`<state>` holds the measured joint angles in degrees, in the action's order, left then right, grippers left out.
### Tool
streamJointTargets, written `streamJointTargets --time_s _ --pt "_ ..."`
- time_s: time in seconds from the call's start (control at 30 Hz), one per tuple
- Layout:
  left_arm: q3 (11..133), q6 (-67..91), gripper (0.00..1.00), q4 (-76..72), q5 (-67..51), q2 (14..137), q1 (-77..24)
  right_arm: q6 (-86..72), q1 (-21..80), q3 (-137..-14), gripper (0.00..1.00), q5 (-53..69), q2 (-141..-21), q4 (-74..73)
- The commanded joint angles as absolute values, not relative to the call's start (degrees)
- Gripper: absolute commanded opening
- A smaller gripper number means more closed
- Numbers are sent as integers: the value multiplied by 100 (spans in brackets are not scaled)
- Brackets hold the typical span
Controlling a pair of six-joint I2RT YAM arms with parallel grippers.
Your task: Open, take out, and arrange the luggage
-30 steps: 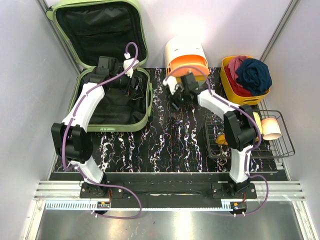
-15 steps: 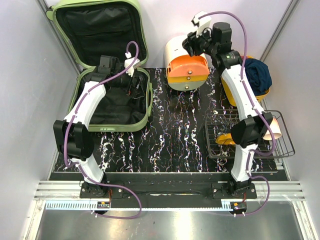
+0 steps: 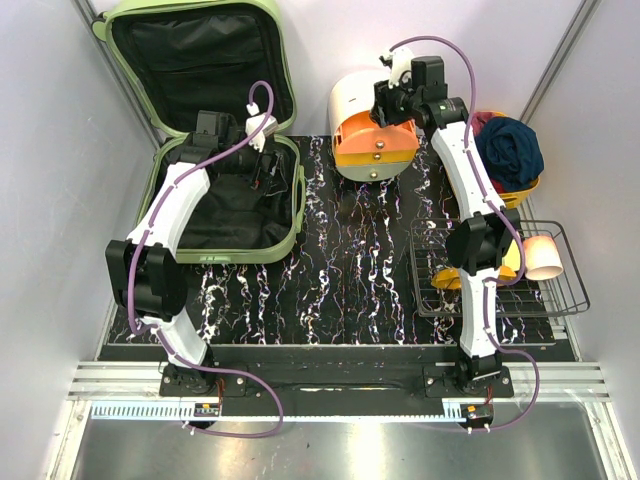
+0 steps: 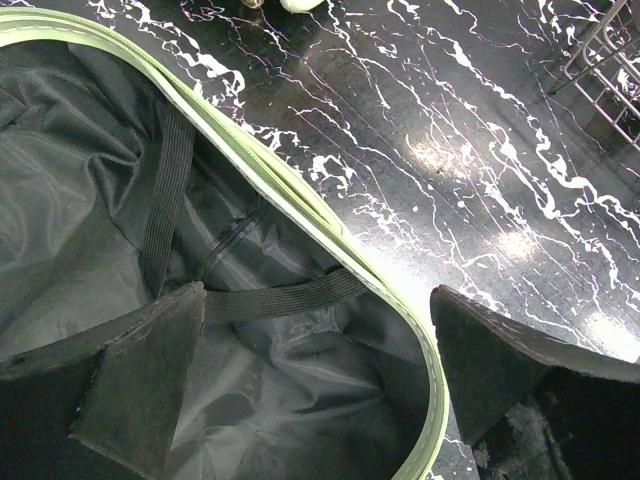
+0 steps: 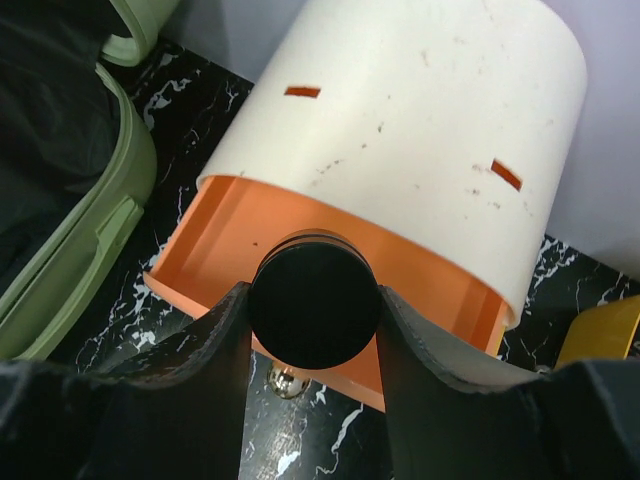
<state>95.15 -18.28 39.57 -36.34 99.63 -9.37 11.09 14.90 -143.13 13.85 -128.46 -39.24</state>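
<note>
Your left gripper (image 4: 318, 362) is hovering wide open over the luggage (image 4: 296, 196) rim, right gripper (image 5: 314, 318) clamping a black round object (image 5: 314, 298) above the drawer box (image 5: 420, 150) (tabletop (image 3: 360, 262) between).

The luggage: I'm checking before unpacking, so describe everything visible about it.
The luggage is a pale green hard-shell suitcase, open at the back left of the table: lid raised, base flat. Black fabric lining and crossed elastic straps show inside. The open left gripper hangs over its right rim.
</note>
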Motion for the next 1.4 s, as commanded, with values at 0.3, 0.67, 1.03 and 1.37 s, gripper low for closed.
streamJointTargets --time_s 0.3,0.67,1.03,1.37 --pt "9615 -1670 99 3630 -3841 9852 -905 1037 1485 -14660 24 1037 -12937 -3990" --pt "9598 -1652 99 3630 -3797 9817 -896 923 1459 -14757 29 975 -13166 -3973" --pt "9659 -1670 99 3630 -3753 9861 -905 791 1459 -14766 64 1255 -13061 -3868" --pt "9879 -1775 99 3726 -3700 9896 -870 800 1389 -14538 64 1678 -12569 -3568"
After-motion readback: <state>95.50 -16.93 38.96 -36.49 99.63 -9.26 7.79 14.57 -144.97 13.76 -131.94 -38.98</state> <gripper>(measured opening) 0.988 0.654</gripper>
